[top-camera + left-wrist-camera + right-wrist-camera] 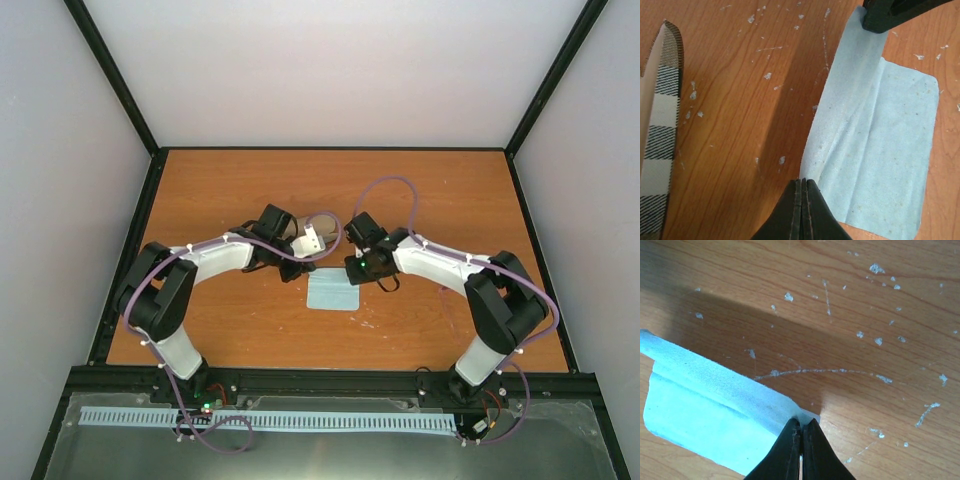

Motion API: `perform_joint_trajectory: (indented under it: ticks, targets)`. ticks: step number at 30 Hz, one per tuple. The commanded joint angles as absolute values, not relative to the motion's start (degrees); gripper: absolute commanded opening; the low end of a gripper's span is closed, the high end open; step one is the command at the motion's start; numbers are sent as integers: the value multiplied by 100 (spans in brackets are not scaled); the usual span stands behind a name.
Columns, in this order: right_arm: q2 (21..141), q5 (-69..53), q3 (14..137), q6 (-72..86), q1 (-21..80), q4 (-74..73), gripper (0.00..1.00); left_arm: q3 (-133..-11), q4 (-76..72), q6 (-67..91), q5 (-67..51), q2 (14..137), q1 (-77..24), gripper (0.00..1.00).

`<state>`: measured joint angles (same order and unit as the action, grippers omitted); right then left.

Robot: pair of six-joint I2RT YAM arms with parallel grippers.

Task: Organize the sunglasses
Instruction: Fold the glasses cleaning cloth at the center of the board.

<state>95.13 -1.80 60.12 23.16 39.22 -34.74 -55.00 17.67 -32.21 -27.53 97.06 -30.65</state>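
Note:
The sunglasses do not show in any view. The light blue cloth [332,290] lies on the wooden table between my two arms. My left gripper [298,270] is shut at the cloth's far-left corner; in the left wrist view its tips [802,183] meet the cloth [880,145] at its raised edge. My right gripper [353,268] is shut on the far-right corner; in the right wrist view its tips [801,424] pinch the lifted, creased cloth [700,405]. The right fingers [885,15] also show on the cloth in the left wrist view.
The brown grey-striped case [312,235] lies just behind the cloth, between the two wrists; its striped side [660,130] shows at the left of the left wrist view. The tabletop [240,180] is scratched wood with a black frame around it.

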Motion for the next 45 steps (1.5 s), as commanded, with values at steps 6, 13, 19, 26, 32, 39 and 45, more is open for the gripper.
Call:
perform_joint_trajectory:
  ticks: [6, 13, 19, 26, 32, 39, 45]
  targets:
    - [9273, -291, 5726, 2419, 4092, -3315, 3, -5384, 1968, -3199, -3033, 9456, -3129, 1]
    - [9299, -372, 5576, 2473, 4207, -3234, 3, -5327, 2053, -3212, -3167, 9420, -3129, 1]
    - [9266, -397, 5410, 2538, 4261, -3173, 3, -5307, 2148, -3242, -3263, 9400, -3129, 1]
    - [9220, -445, 5245, 2581, 4311, -3111, 3, -5280, 2253, -3270, -3435, 9396, -3122, 1]
    - [9196, -488, 5159, 2609, 4380, -3028, 3, -5221, 2241, -3198, -3470, 9392, -3129, 1]
    - [9089, -555, 5016, 2567, 4419, -2971, 3, -5227, 2198, -3151, -3393, 9445, -3129, 1]
    - [8994, -553, 4878, 2445, 4492, -2929, 4, -5251, 2164, -3216, -3281, 9544, -3130, 1]
